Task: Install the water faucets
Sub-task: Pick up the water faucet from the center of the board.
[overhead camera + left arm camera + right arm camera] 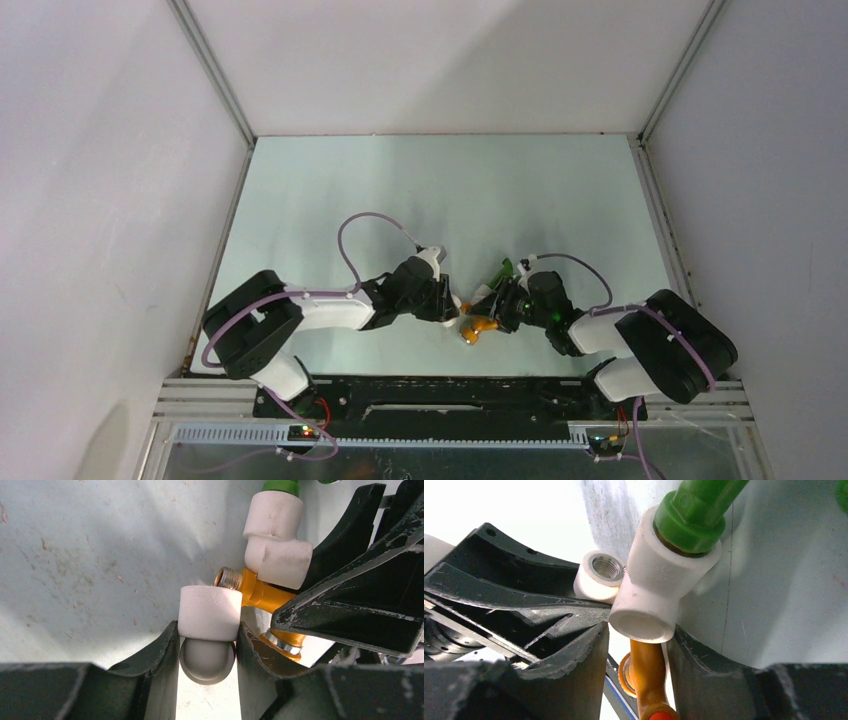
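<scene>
Glossy orange plastic faucet (260,592), metal thread (227,577)

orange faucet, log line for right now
left pincer: shut on white elbow | orange faucet: threaded end beside elbow, not in | green faucet: in second elbow

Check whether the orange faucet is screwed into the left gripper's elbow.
Out: the orange faucet shows its metal thread bare beside the white elbow, whose socket looks empty.
</scene>
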You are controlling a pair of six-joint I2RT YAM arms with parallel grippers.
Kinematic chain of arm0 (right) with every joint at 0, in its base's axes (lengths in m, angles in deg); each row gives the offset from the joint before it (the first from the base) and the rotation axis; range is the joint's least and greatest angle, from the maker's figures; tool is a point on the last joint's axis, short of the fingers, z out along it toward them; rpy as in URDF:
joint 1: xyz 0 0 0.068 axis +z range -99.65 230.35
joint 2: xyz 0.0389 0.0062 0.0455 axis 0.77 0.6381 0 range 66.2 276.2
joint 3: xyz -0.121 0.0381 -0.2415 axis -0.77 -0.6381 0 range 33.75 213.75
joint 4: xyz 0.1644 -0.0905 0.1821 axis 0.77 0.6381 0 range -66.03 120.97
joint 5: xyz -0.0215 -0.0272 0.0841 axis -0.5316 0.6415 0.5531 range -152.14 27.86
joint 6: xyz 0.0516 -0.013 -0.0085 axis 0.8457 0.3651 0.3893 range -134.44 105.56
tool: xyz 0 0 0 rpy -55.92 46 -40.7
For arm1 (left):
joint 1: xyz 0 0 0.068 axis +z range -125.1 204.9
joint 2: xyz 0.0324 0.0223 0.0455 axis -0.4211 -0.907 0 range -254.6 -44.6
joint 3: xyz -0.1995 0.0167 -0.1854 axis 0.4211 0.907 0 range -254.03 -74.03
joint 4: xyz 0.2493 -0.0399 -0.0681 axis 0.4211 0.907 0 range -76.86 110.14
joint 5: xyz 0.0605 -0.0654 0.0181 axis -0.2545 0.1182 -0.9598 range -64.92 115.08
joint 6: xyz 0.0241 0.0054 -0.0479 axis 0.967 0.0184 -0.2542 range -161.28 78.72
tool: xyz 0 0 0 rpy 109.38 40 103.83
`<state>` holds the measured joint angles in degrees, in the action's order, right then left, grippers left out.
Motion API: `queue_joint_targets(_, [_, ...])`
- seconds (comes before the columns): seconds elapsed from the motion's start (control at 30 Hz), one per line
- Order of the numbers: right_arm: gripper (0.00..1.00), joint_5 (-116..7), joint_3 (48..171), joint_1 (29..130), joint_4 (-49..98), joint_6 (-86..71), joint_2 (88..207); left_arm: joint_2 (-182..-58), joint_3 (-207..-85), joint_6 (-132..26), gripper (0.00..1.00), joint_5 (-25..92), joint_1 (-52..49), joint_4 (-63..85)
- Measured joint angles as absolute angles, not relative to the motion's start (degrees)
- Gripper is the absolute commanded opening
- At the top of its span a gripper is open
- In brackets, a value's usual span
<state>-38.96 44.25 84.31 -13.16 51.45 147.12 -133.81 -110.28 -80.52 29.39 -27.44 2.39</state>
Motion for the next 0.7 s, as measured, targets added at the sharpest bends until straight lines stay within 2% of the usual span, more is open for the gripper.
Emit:
queue_joint_targets(0.13, [0.60,-41.6,41.3,85.4,-18.7,55.2,147.0,-133.1,-109.6,-84.2,0.00,29.5,-27.5,2.6])
queue_joint_targets(0.23, [0.62,-44.1,37.9,87.3,-23.0,59.0,145.5,-133.1,-109.5,-86.9,0.00,29.3,-27.5,2.7])
queue_joint_targets(0.53, [0.60,-50.2,35.7,92.5,-25.1,64.9,144.3,-132.1,-108.0,-93.0,0.00,27.8,-27.5,1.9])
queue_joint_targets(0.7, [0.51,-53.4,35.8,93.7,-26.4,65.8,145.5,-130.9,-106.9,-94.9,0.00,26.9,-27.5,2.1])
